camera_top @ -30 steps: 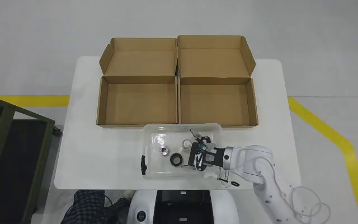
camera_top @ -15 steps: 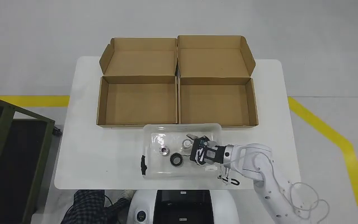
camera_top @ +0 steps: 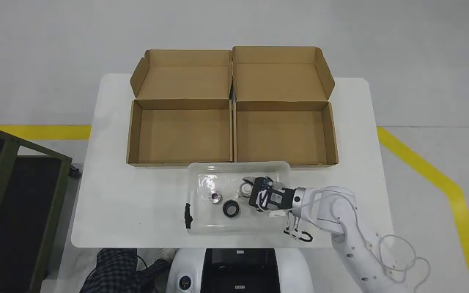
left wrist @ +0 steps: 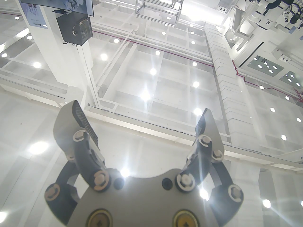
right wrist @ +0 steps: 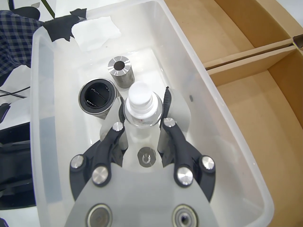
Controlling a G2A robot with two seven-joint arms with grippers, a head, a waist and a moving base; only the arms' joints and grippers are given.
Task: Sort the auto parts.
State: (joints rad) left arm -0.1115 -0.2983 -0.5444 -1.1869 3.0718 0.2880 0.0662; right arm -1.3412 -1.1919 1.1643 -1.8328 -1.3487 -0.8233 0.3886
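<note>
A clear plastic bin at the table's near edge holds the auto parts. My right gripper is inside it, shut on a small clear bottle with a white cap. Beside the bottle sit a black ring-shaped bearing and a small grey metal cylinder with a centre hole. A small metal disc lies on the bin floor under the gripper. My left gripper points up at a ceiling, open with nothing between its fingers.
Two open cardboard boxes stand side by side behind the bin, both bare inside. A white paper and black tape hang on the bin's left wall. A person's plaid sleeve is at the table's near edge, left of the bin.
The right gripper has shifted slightly toward the boxes within the bin and its wrist has turned a little. The parts in the bin have stayed put.
</note>
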